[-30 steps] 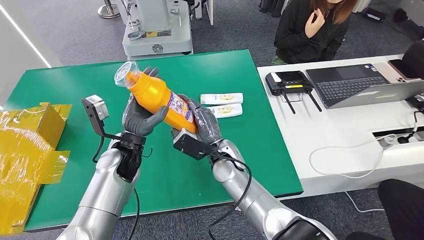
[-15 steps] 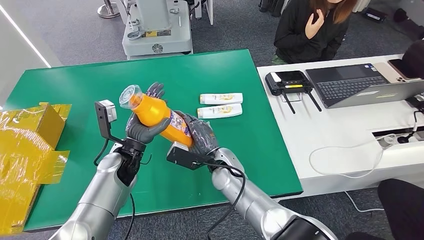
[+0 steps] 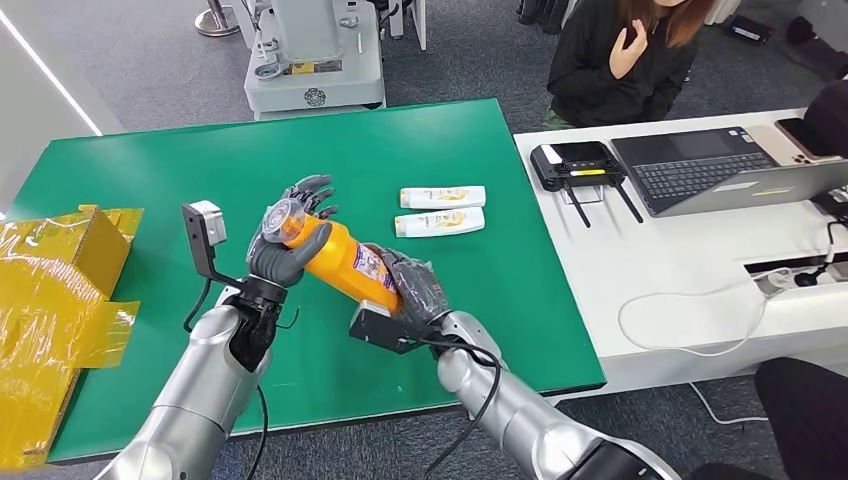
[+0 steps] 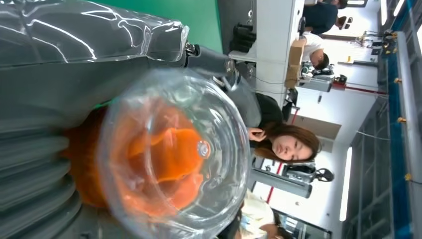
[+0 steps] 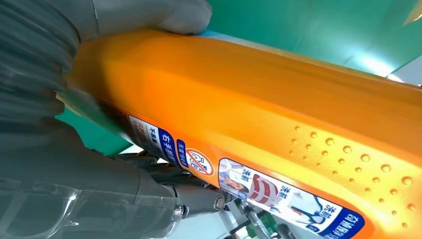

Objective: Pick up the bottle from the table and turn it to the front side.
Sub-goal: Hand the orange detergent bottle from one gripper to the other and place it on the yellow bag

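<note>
At the far left, on the left end of the green table (image 3: 120, 180), we see a crumpled yellow box (image 3: 60, 290). Moving right, our left hand (image 3: 285, 245) is raised above the table's middle, open at the neck end of the orange bottle (image 3: 345, 265), just below the clear cap (image 3: 283, 217). In the left wrist view we look straight into that clear cap (image 4: 174, 154), with the orange neck showing through it and the grey thumb (image 4: 89, 40) lying along its side. The bottle lies tilted in the air, clear of the table, cap end up and to the left, base down and to the right. Our right hand (image 3: 410, 290) grips the base end from below, fingers closed around the body; the right wrist view shows the orange bottle (image 5: 259, 109) with its printed label strip (image 5: 239, 184) facing the camera and the thumb (image 5: 149, 15) pressed over its side. Further right, two small white tubes (image 3: 442, 210) lie side by side on the table, toward its right edge. Beyond that edge stands a white desk (image 3: 700, 270) carrying a black device with antennas (image 3: 580, 165) and an open laptop (image 3: 720, 170). A person in a dark top (image 3: 620, 60) sits behind the desk.
</note>
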`<state>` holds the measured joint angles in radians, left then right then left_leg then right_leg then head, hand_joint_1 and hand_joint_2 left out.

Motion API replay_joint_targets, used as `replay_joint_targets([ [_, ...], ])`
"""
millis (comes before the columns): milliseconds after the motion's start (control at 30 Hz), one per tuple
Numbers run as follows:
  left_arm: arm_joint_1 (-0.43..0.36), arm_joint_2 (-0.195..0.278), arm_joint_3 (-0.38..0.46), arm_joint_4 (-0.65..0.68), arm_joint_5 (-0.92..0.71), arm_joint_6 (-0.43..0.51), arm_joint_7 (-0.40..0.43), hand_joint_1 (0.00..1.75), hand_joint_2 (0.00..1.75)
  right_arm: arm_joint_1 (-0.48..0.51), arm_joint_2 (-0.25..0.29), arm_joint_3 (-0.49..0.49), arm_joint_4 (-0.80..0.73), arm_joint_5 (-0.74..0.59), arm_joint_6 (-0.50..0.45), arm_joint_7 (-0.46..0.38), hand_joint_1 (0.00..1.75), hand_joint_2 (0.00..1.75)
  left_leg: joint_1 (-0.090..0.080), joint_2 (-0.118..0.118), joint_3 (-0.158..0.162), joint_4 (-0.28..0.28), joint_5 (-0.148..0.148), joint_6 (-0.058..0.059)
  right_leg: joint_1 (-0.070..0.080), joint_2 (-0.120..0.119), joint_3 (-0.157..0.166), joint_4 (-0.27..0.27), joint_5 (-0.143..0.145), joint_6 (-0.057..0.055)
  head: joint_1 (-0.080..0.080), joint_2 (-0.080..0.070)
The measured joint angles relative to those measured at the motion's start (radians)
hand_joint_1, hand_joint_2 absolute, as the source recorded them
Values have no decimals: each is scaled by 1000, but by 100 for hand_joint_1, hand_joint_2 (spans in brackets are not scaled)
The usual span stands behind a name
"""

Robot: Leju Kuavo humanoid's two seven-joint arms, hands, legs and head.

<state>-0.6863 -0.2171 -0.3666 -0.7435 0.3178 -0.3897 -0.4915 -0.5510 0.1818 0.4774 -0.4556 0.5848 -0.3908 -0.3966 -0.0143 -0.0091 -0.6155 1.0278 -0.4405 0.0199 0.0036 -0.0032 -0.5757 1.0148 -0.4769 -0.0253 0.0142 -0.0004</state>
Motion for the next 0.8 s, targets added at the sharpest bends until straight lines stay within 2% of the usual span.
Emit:
replay_joint_targets([
  [233, 6, -12, 0, 0, 83, -119, 62, 175, 175, 8, -14, -6, -9, -22, -24, -26, 175, 175, 0, 0, 0, 0, 0, 0, 0, 0, 0, 0, 0, 0, 0, 0],
  [533, 2, -15, 0, 0, 119, -167, 87, 175, 175, 26, -27, -20, -57, -58, -47, -40, 175, 175, 0, 0, 0, 0, 0, 0, 0, 0, 0, 0, 0, 0, 0, 0],
  [667, 1, -19, -1, 0, 127, -166, 86, 175, 175, 33, -29, -23, -80, -76, -44, -50, 0, 175, 0, 0, 0, 0, 0, 0, 0, 0, 0, 0, 0, 0, 0, 0],
  [800, 4, -27, -11, 0, 106, -131, 69, 175, 175, 33, -29, -27, -109, -93, -35, -63, 0, 175, 0, 0, 0, 0, 0, 0, 0, 0, 0, 0, 0, 0, 0, 0],
])
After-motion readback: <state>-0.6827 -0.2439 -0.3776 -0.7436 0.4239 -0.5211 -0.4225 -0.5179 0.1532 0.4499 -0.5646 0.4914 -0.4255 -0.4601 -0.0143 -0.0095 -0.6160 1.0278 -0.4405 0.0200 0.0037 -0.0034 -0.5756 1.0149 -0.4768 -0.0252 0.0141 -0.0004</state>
